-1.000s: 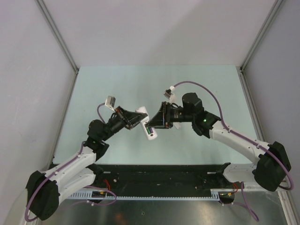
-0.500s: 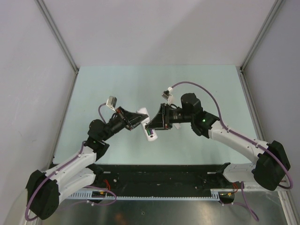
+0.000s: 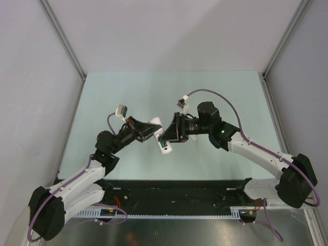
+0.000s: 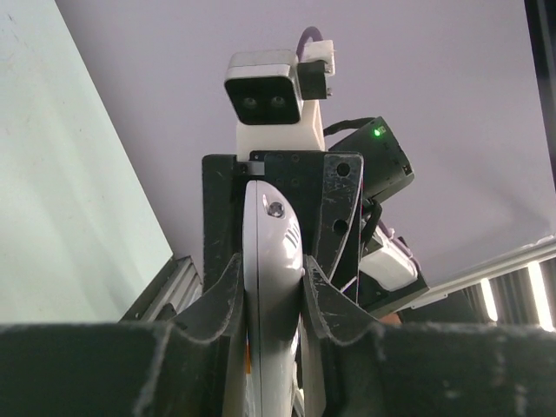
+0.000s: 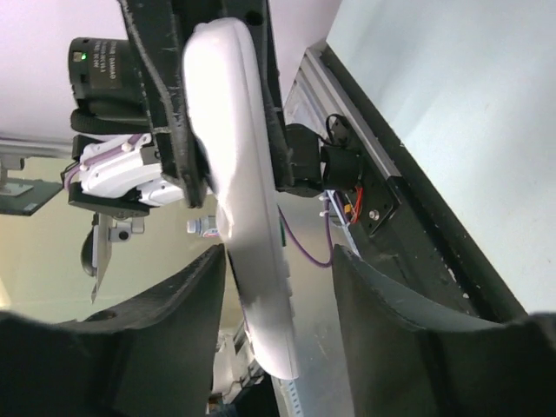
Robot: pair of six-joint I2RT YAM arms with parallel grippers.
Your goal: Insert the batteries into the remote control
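The white remote control (image 3: pixel 164 145) is held above the table's middle. My left gripper (image 3: pixel 153 131) is shut on it; the left wrist view shows the remote (image 4: pixel 271 252) edge-on, clamped between both fingers of that gripper (image 4: pixel 271 291). My right gripper (image 3: pixel 165 136) is open and straddles the remote's free end. In the right wrist view the remote (image 5: pixel 239 217) lies against the left finger (image 5: pixel 174 339), with a gap to the right finger, inside the open gripper (image 5: pixel 280 300). A small green patch (image 3: pixel 165 147), maybe the green battery, shows on the remote. The purple-blue battery seems to show beside it.
The pale green table (image 3: pixel 128 92) is walled by grey panels left, right and behind. A black rail with wiring (image 3: pixel 179 192) runs along the near edge between the arm bases. A purple cable (image 3: pixel 215 95) loops over the right arm.
My right gripper has opened wider around the remote's free end. The remote and the left gripper have barely shifted.
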